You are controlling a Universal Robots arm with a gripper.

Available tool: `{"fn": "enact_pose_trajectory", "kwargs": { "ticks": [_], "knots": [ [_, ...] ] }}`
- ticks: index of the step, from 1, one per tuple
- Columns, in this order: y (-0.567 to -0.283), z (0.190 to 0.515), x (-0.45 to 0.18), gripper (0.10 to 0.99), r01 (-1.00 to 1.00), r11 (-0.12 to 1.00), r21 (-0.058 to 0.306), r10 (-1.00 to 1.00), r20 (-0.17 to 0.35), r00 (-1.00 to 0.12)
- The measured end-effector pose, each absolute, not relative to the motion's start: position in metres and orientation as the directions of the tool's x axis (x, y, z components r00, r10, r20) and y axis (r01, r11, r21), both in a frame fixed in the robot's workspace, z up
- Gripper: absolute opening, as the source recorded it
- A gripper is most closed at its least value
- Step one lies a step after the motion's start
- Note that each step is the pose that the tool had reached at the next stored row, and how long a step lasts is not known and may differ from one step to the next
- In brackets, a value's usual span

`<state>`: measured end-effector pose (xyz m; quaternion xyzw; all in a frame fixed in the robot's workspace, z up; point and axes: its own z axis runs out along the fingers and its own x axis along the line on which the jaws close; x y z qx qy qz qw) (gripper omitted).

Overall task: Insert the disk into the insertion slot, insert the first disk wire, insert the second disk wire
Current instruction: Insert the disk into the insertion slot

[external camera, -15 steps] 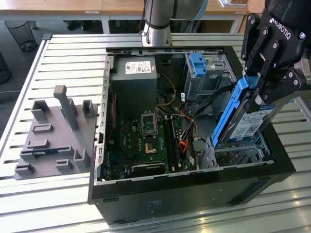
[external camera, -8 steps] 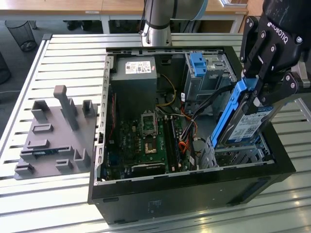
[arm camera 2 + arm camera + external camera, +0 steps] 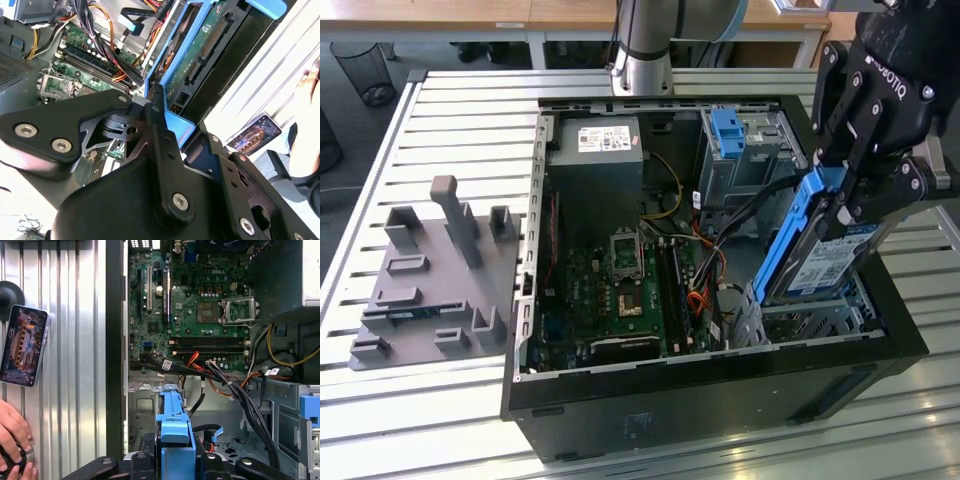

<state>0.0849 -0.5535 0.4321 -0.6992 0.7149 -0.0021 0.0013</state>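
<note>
Your slatted metal worktop [image 3: 450, 110] carries the open computer case [image 3: 720, 400], with wooden desks [image 3: 470, 12] behind. The jaws are clamped on the disk [image 3: 822, 262], steeply tilted, its lower end at the insertion slot [image 3: 810, 320]; a phone [image 3: 22, 345] lies on the worktop beside the case

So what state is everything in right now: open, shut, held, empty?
gripper: shut on the disk.
disk: held tilted, lower end near the slot, not seated.
slot: no disk in it yet.
case: open, side panel off.
phone: lying flat, screen lit.
</note>
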Motion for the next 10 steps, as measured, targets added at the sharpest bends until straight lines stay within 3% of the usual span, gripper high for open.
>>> {"fn": "enact_pose_trajectory", "kwargs": {
  "ticks": [10],
  "knots": [
    [-0.5533,0.4221,0.0849,0.365,-1.0,0.022,-0.005,-1.0,0.001,-0.022]
  ]
}}
